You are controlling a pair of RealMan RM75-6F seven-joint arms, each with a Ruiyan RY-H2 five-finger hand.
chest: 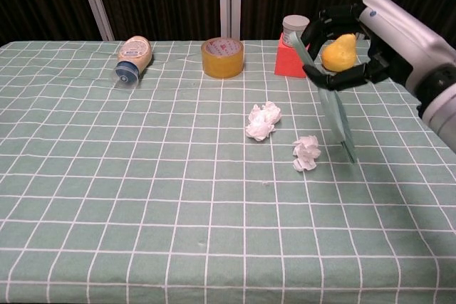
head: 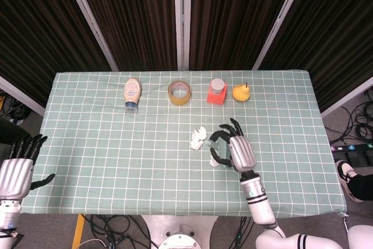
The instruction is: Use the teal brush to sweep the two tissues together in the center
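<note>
Your left robot hand [head: 16,170] waits released, fingers apart, at the near edge of the counter [chest: 142,197], well apart from the work. Your right robot hand [chest: 363,44] is grasping the teal brush [chest: 331,108], a thin, flat, bristled tool that slopes down from the fingers, its lower end close to the cloth.

Just beside that lower end, on the side toward your left robot hand, lies the near tissue [chest: 306,152], a small crumpled white wad. The far tissue [chest: 262,120], larger and equally crumpled, sits a little beyond and further out on the same side; a narrow gap separates the two.

The step in hand appears to be the sweep itself, partly done. The next move likely calls for setting the bristle edge on the checked green cloth behind the near tissue and pushing it across the gap; such light paper may tumble or slip past the brush.

Beyond the right robot hand: a smooth yellow pear [chest: 338,50], a grey-lidded jar on a red block [chest: 293,53], a tape roll [chest: 222,58], a toppled sauce bottle [chest: 132,58].
</note>
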